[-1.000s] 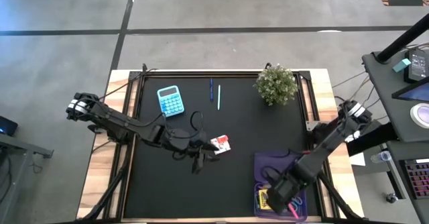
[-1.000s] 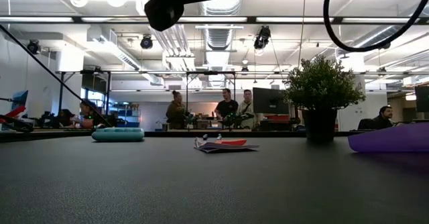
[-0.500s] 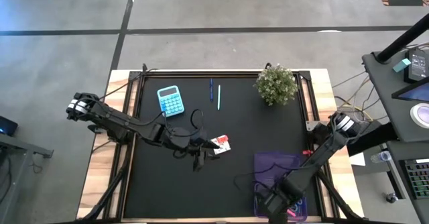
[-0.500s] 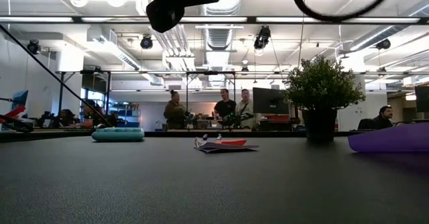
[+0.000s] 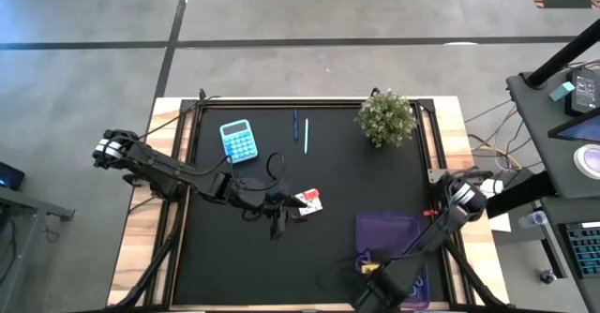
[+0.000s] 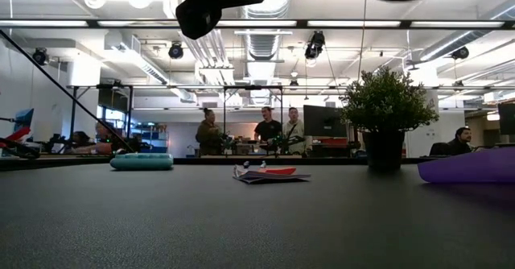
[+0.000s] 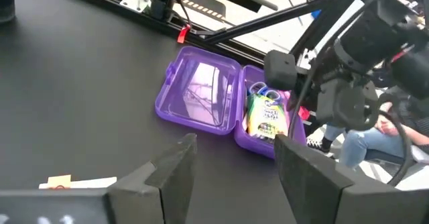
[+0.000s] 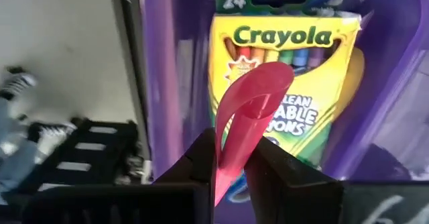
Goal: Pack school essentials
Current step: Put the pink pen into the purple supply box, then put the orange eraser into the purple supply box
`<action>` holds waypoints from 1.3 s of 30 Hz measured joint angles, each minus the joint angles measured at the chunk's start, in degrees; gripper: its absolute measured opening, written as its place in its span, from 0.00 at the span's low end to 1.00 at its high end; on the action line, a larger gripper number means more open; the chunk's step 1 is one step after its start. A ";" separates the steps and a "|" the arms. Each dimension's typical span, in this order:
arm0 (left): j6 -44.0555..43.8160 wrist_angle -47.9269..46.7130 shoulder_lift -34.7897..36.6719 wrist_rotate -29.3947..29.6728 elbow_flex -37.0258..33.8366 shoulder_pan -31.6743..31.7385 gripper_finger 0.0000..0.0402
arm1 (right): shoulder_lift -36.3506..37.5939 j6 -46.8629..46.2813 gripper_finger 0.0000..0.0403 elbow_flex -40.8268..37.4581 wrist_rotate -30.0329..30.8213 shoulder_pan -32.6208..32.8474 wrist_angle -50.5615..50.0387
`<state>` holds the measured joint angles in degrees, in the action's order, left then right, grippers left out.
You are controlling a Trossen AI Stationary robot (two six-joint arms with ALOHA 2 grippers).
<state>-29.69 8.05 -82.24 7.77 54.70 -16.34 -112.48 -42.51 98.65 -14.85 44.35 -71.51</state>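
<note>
My right gripper [image 8: 231,162] is shut on a pink-red looped piece [image 8: 253,100] and hovers over the yellow-green crayon box [image 8: 288,63], which lies in the tray of the open purple case [image 7: 201,93]. In the high view the right arm [image 5: 427,243] covers most of that tray. My left gripper [image 7: 234,167] is open and hangs above the table beside the white-and-red packet [image 5: 309,199], which lies flat. A blue pen [image 5: 295,126] and a teal pen [image 5: 306,135] lie near the far edge. The scissors' blue handles show in the tray beside the crayon box. My right gripper pinches the pink-red looped piece by its lower end [image 8: 224,174] between the two fingers [image 8: 198,167]. The loop stands out past the fingertips, lifted clear above the crayon box. The fingers point down into the case from above.
A teal calculator [image 5: 237,140] lies at the far left, and a potted plant [image 5: 386,116] stands at the far right. The case's open lid [image 5: 389,231] rests flat on the mat near the near right corner. People stand in the room beyond the table.
The right arm has swung toward the table's near edge, carrying its gripper over the case tray closer to that edge. The left arm and the things on the table have kept still.
</note>
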 joint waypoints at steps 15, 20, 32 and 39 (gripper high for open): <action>0.00 -0.02 0.00 -0.02 -0.02 0.18 0.46 | -11.67 11.28 0.11 16.25 1.63 4.03 -9.45; 0.00 -0.02 0.00 -0.02 -0.03 0.22 0.46 | -11.83 5.09 0.15 15.05 2.47 4.03 -11.06; -0.04 -0.02 0.00 -0.02 -0.04 0.22 0.46 | -10.74 1.58 0.36 15.33 2.85 5.15 -10.89; -0.16 -0.93 -0.52 -0.15 -0.04 1.22 0.46 | -4.63 -12.30 0.34 15.33 20.41 7.07 -10.51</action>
<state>-29.85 7.12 -82.76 7.62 54.65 -15.13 -117.11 -54.81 113.97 5.56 51.42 -82.02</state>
